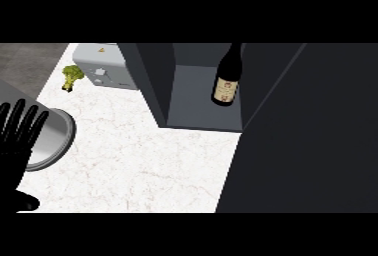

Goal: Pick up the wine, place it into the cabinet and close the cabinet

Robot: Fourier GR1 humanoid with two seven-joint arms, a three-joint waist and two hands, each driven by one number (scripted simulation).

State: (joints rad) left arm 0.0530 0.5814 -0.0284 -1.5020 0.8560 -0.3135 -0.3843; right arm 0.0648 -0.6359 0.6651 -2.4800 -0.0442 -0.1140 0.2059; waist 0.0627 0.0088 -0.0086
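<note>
Where cabinet gapes, one wine bottle inside.

You see the white marble counter evenly and brightly lit, with no glare or hard shadows on it. The cabinet interior reads dim grey, and its open door is a flat dark mass filling the right side. Your left hand shows as solid black with little surface detail. Edges look straight, nothing smeared.
</note>
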